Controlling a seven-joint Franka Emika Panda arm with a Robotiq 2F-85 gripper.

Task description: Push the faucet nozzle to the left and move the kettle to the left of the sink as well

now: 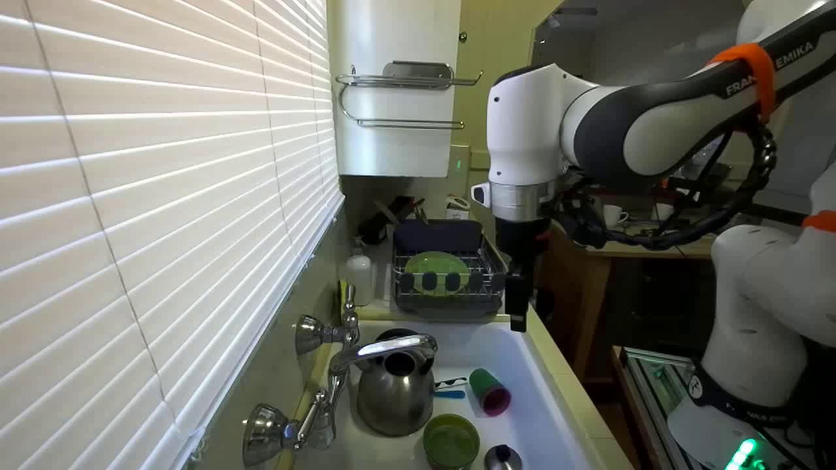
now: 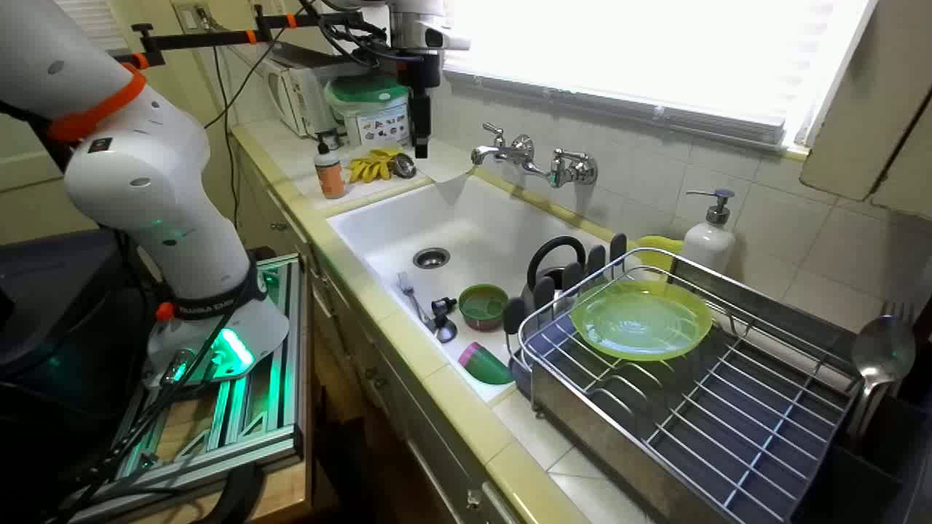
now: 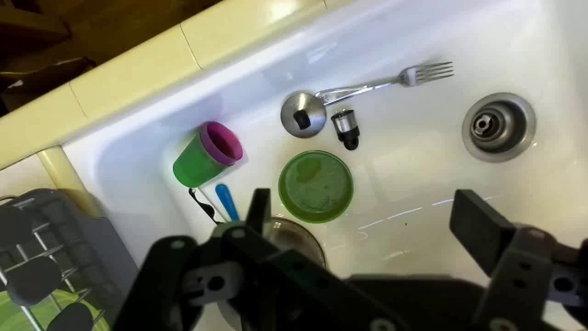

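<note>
The silver faucet nozzle [image 1: 392, 346] reaches out from the wall over the sink [image 1: 548, 391]; it also shows in an exterior view [image 2: 499, 153]. The silver kettle [image 1: 395, 399] stands in the sink, its top partly covered by the nozzle in that view. In an exterior view its black arched handle [image 2: 559, 247] shows behind the dish rack. In the wrist view part of the kettle [image 3: 301, 239] shows behind a finger; the nozzle is out of view. My gripper [image 3: 363, 207] is open and empty, high above the sink; it shows in both exterior views [image 1: 518, 320] [image 2: 421, 149].
The sink also holds a green bowl [image 3: 316, 186], a green and pink cup [image 3: 209, 154], a fork [image 3: 390, 82], a small lid [image 3: 303, 115] and a blue-handled utensil [image 3: 226, 201]. Tap handles [image 1: 268, 431] flank the nozzle. A dish rack [image 2: 692, 407] with a green plate stands at one end.
</note>
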